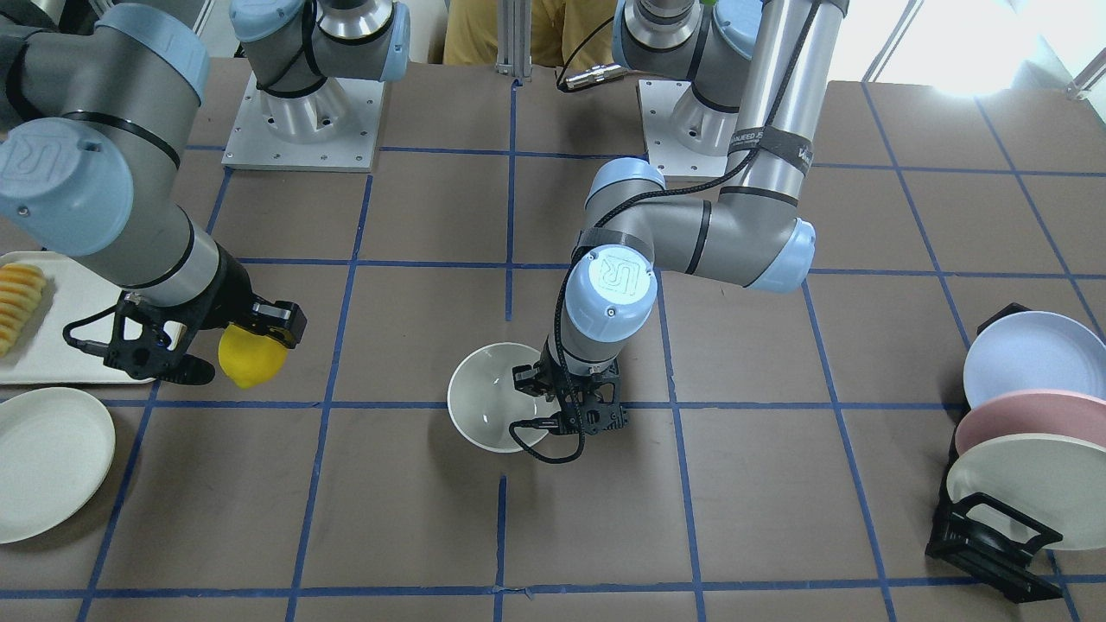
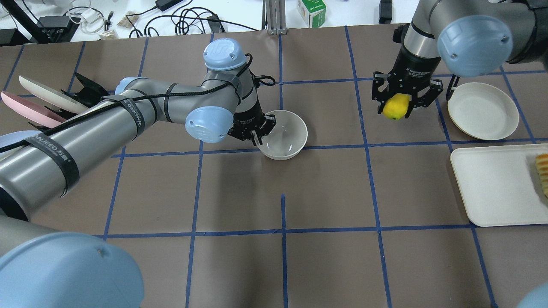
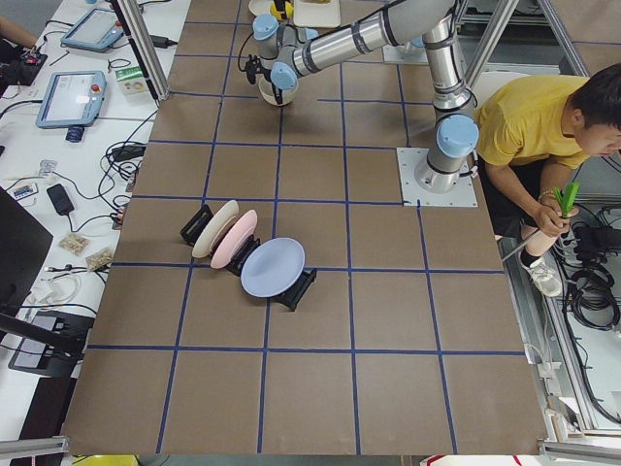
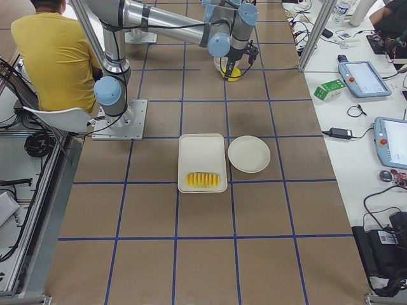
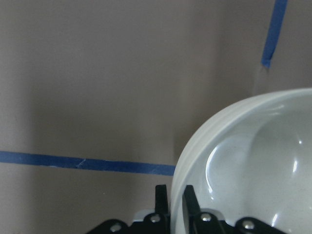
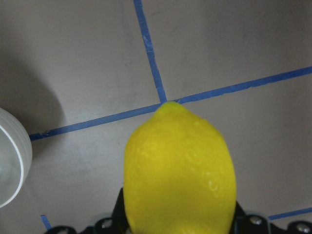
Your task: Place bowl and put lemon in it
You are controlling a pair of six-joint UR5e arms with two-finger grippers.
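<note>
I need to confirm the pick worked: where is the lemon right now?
Overhead view, right of centre: the lemon is clamped in the right gripper, between the bowl and the off-white plate.

Layout. The bowl [image 2: 287, 131] sits at the middle of the counter [image 2: 325, 192]. Its rim is between the fingers of the left gripper [image 2: 256, 137], one finger inside and one outside. The lemon [image 6: 180, 170] hangs within the right gripper [image 2: 394, 112], clear of the counter and well apart from the bowl. A plate [image 2: 483, 110] lies just beyond the right gripper, away from the bowl. A tray [image 2: 492, 188] lies beside the plate, nearer the robot, with slices [image 2: 543, 173] at its outer end. A rack [image 1: 994, 536] of plates stands far outward of the left gripper.
</note>
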